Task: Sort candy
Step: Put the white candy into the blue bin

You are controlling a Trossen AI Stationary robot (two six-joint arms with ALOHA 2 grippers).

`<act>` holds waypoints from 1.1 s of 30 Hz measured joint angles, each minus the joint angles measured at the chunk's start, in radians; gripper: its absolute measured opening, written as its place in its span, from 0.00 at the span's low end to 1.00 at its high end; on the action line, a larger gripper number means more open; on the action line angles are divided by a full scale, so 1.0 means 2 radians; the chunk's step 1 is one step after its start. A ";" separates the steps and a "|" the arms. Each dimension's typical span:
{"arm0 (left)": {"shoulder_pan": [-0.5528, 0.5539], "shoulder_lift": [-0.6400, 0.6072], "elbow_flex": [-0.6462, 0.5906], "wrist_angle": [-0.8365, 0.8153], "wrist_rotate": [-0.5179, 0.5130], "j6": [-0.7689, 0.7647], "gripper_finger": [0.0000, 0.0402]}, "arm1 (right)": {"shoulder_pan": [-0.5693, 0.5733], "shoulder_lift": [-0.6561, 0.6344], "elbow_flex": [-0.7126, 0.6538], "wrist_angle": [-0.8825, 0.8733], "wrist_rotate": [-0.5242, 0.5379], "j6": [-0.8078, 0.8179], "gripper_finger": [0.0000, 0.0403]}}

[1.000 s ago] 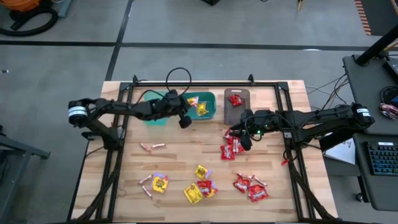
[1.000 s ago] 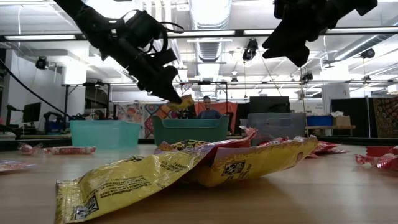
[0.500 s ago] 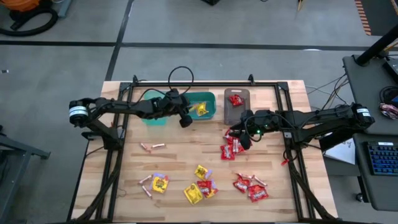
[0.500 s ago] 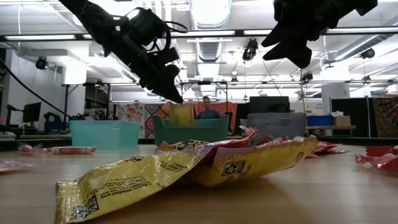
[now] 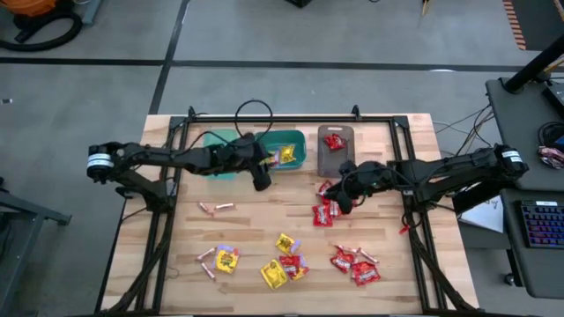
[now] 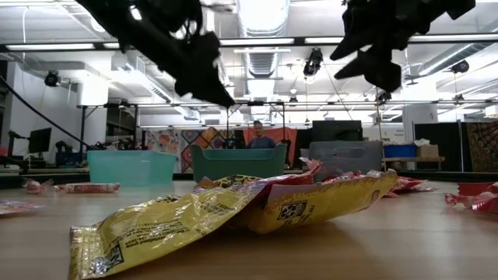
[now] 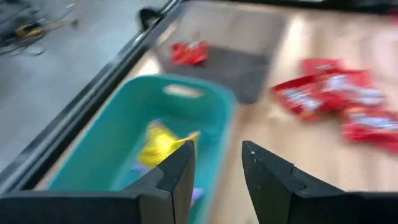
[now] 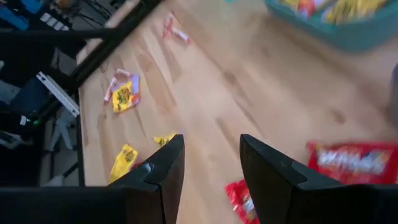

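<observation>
My left gripper (image 5: 262,179) is open and empty, just near of the dark teal bin (image 5: 293,150); in its wrist view (image 7: 217,149) the bin holds yellow packets (image 7: 163,142). My right gripper (image 5: 338,201) is open and empty above a cluster of red packets (image 5: 326,211), which lies on the table. One red packet (image 5: 334,141) lies in the grey-brown bin (image 5: 335,157). More red packets (image 5: 357,262), yellow packets (image 5: 227,259) and pinkish sticks (image 5: 216,208) lie scattered on the near half of the table.
A lighter teal bin (image 5: 220,157) stands left of the dark teal one, partly under my left arm. A black frame (image 5: 264,117) runs along the table's far edge and sides. In the low view a yellow packet (image 6: 233,210) lies close in front; a person sits far behind the bins.
My left gripper has let go of a yellow packet, which has fallen into the dark teal bin; the gripper has then drawn back a little toward the table's near edge. My right gripper has turned a little, over the red packets.
</observation>
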 joint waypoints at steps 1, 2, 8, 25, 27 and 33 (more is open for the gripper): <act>-0.013 -0.005 0.000 -0.001 0.002 -0.003 0.29 | 0.004 0.009 0.000 -0.005 0.000 0.016 0.36; -0.026 -0.008 0.000 -0.002 0.002 -0.005 0.29 | 0.008 0.020 0.000 -0.013 0.000 0.031 0.36; -0.093 -0.031 0.000 -0.007 -0.001 -0.009 0.26 | 0.019 0.084 0.000 -0.080 0.001 0.120 0.36; -0.124 -0.050 -0.001 -0.029 -0.003 -0.020 0.21 | 0.018 0.206 0.001 -0.118 0.015 0.203 0.33; -0.124 -0.047 -0.001 -0.029 -0.003 -0.020 0.21 | 0.019 0.209 0.001 -0.118 0.016 0.203 0.33; -0.124 -0.039 -0.001 -0.029 -0.003 -0.020 0.21 | 0.019 0.208 0.001 -0.120 0.015 0.201 0.30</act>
